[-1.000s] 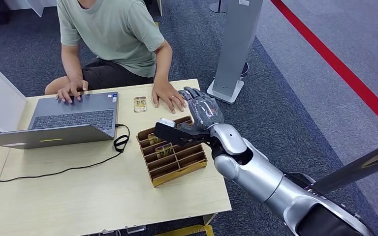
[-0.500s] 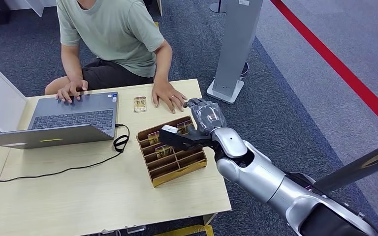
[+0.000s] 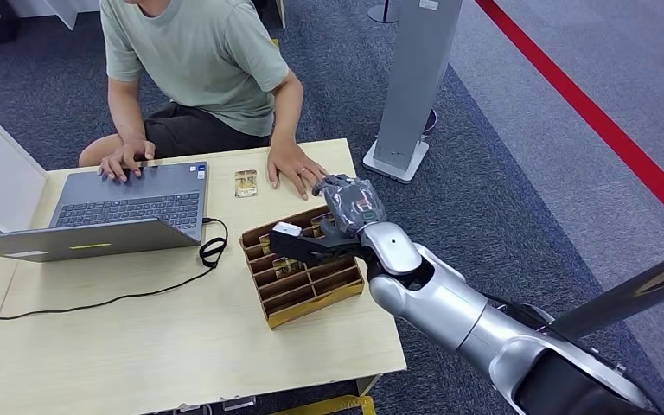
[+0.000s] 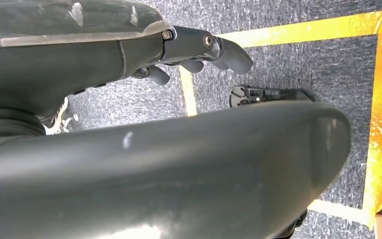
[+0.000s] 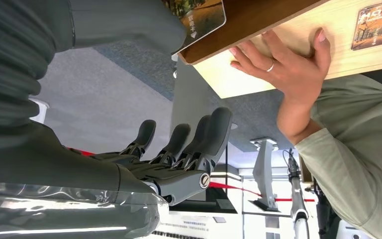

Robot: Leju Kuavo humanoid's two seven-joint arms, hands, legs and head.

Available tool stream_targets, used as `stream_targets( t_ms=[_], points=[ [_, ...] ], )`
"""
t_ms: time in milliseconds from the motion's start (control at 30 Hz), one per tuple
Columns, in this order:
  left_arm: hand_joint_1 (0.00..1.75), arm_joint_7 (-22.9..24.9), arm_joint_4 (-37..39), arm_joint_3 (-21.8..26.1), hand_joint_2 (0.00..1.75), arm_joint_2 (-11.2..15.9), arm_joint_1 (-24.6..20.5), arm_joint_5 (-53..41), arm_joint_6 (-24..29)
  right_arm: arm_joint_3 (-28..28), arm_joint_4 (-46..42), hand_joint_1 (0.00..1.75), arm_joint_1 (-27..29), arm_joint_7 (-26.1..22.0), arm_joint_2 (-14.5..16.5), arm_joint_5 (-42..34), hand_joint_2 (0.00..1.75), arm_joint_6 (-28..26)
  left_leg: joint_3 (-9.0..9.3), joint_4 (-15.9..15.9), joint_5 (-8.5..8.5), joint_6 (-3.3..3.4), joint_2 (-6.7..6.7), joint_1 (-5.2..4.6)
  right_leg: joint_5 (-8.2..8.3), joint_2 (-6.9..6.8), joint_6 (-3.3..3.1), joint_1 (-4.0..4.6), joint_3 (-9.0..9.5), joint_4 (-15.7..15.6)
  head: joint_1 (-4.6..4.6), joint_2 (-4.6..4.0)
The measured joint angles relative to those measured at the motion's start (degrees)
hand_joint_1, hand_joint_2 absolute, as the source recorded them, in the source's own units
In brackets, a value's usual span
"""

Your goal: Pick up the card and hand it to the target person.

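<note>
A brown divided card box [image 3: 312, 307] stands near the right edge of the table [image 3: 138, 346], with picture cards [image 3: 267, 243] upright in its slots. My right hand [image 3: 346, 220] hovers over the box's far right part, its thumb stretched across the slots and its fingers [image 5: 179, 149] spread away from it, holding nothing. In the right wrist view one card [image 5: 201, 17] sits in the box just beyond the thumb. Another card [image 3: 245, 182] lies flat on the table by the seated person's hand [image 3: 296, 171]. My left hand [image 4: 179, 50] hangs over the carpet, fingers loose and holding nothing.
The person [image 3: 199, 60] in a green shirt sits at the far side, one hand on an open laptop [image 3: 130, 203]. A black cable [image 3: 212, 251] trails across the table. A grey pillar [image 3: 411, 86] stands on the carpet to the right, beyond it a red floor line [image 3: 588, 112].
My right hand has barely moved over the box, its fingers slightly lower than before and the thumb still across the slots. The person's hands and both cards have stayed put.
</note>
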Motion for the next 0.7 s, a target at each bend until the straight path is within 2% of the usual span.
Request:
stream_targets(
  t_ms=[267,467,700],
  points=[
    [0.0,0.0,0.0,0.0,0.0,0.0,0.0,0.0,0.0,0.3,0.9,0.72,-0.3,0.0,0.4,0.0,1.75,-0.4,0.0,0.0,0.0,0.0,0.0,0.0,0.0,0.0,0.0,0.0,0.0,0.0,0.02,0.0],
    [0.0,0.1,0.0,0.0,0.0,0.0,0.0,0.0,0.0,1.0,3.8,0.8,-0.5,0.7,1.2,-0.6,1.75,-1.5,0.0,0.0,0.0,0.0,0.0,0.0,0.0,0.0,0.0,0.0,-0.01,0.0,0.0,0.0],
    [0.0,0.4,0.0,0.0,0.0,0.0,0.0,0.1,0.2,1.0,4.7,0.69,-0.4,3.4,1.3,-0.2,1.75,-3.4,0.01,0.0,0.0,0.0,0.0,0.0,0.0,0.0,0.0,0.0,-0.01,0.0,-0.01,0.0]
  ],
)
